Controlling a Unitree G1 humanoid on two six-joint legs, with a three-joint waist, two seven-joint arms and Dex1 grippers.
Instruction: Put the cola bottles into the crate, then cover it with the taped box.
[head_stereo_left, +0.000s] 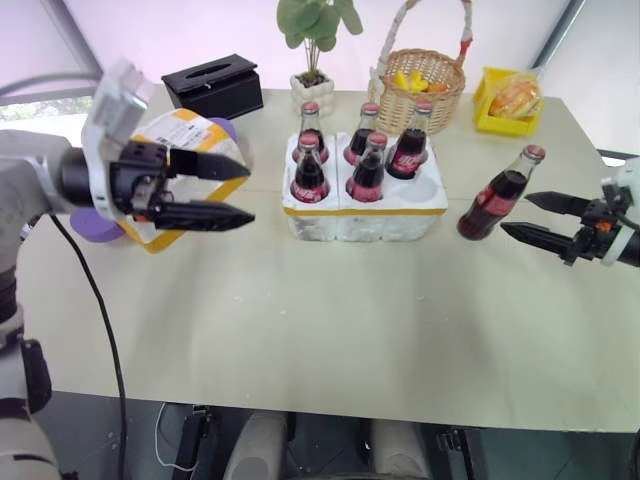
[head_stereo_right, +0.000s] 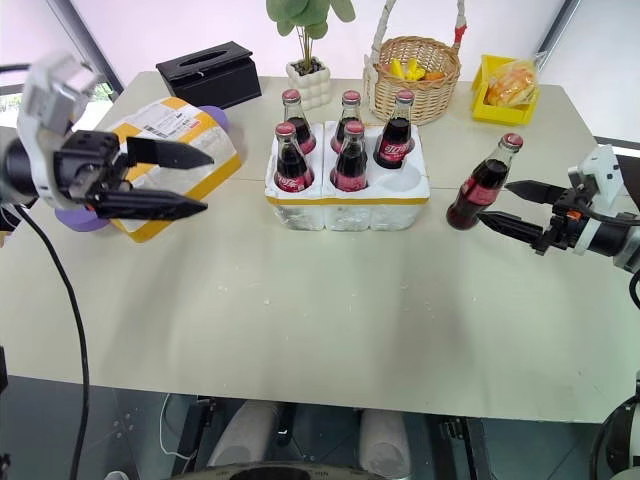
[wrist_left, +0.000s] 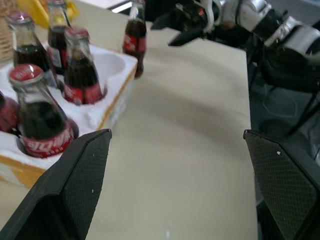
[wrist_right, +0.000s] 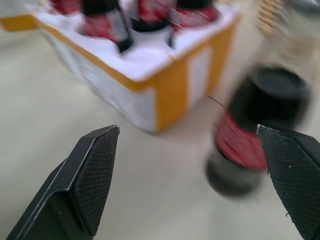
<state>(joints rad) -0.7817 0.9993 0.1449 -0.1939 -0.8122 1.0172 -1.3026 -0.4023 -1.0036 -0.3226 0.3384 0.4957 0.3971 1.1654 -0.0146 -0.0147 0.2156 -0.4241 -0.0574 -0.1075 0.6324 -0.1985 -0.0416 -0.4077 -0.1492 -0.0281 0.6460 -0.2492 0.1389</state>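
Note:
The white crate (head_stereo_left: 365, 222) with its yellow tape band stands mid-table and holds several cola bottles (head_stereo_left: 310, 172). Its front right well (head_stereo_left: 425, 188) is empty. One more cola bottle (head_stereo_left: 497, 195) stands on the table just right of the crate. My right gripper (head_stereo_left: 515, 214) is open, its tips close beside that bottle (wrist_right: 250, 145) and apart from it. My left gripper (head_stereo_left: 250, 192) hangs open above the table left of the crate, holding nothing. Behind it lies the taped box (head_stereo_left: 185, 135) with its shipping label.
A black tissue box (head_stereo_left: 213, 85), a potted plant (head_stereo_left: 313, 85), a wicker basket (head_stereo_left: 420, 85) and a yellow tray (head_stereo_left: 510, 105) with bread line the far edge. A purple disc (head_stereo_left: 95, 228) lies by the taped box. The table's near half is bare.

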